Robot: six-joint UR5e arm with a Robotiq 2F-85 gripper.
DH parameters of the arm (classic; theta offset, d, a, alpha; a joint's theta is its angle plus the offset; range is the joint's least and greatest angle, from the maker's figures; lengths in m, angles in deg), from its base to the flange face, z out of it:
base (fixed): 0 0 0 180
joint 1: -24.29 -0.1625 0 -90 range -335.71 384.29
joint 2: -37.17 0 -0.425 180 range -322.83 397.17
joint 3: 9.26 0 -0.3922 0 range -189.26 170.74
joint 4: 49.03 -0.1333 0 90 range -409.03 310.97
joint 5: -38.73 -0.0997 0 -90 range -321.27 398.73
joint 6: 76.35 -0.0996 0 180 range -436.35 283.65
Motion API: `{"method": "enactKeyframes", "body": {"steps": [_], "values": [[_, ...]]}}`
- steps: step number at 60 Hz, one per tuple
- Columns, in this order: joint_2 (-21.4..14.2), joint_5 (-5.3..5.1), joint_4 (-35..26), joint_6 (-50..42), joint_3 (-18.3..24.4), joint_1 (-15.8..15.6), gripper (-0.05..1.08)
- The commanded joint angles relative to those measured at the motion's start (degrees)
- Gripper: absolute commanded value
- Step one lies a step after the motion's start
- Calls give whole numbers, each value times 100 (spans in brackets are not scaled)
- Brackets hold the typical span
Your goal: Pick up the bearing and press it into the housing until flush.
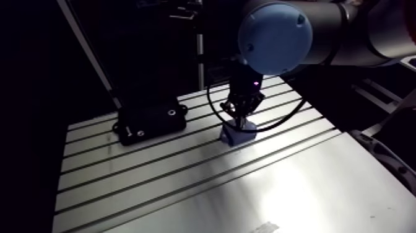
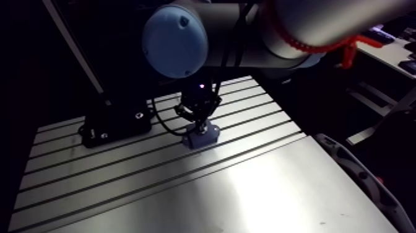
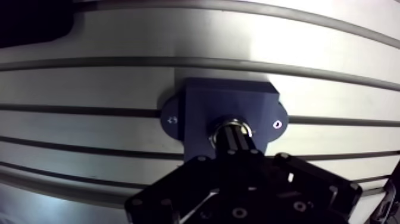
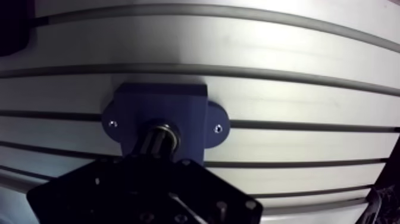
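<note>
The bearing [image 3: 243, 124] sat in the bore of the blue housing [image 3: 229, 98], showing only as a bright metal rim around the tips of the end effector [image 3: 234, 136]. The end effector came straight down onto it, its two fingers drawn narrow, side by side, with nothing visible between them; they looked to bear on the bearing's top rather than clamp it. The housing lay flat on the bench [image 1: 186, 186], about midway between the left and right edges and nearer the far edge, its two ears reaching out to either side. A black box [image 1: 151, 121] stood well apart from it, toward the far left corner.

By this reading the pick-up was done and the pressing step was in hand. The next move would call for a straight downward push, kept square to the bore so the bearing would not cock, until its top met the housing face.

Whether the bearing was already flush could not be judged: the fingers covered most of it, and the near side of the housing was hidden under the end effector's body. In the arm view the fingertips were too dark to read.
</note>
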Motion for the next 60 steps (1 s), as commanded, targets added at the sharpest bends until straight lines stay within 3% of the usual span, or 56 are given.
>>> {"method": "enactKeyframes", "body": {"steps": [1, 60], "values": [[12, -8, 17, 2, -28, 0, 108], [3, 9, 34, 3, -65, 0, 108]]}}
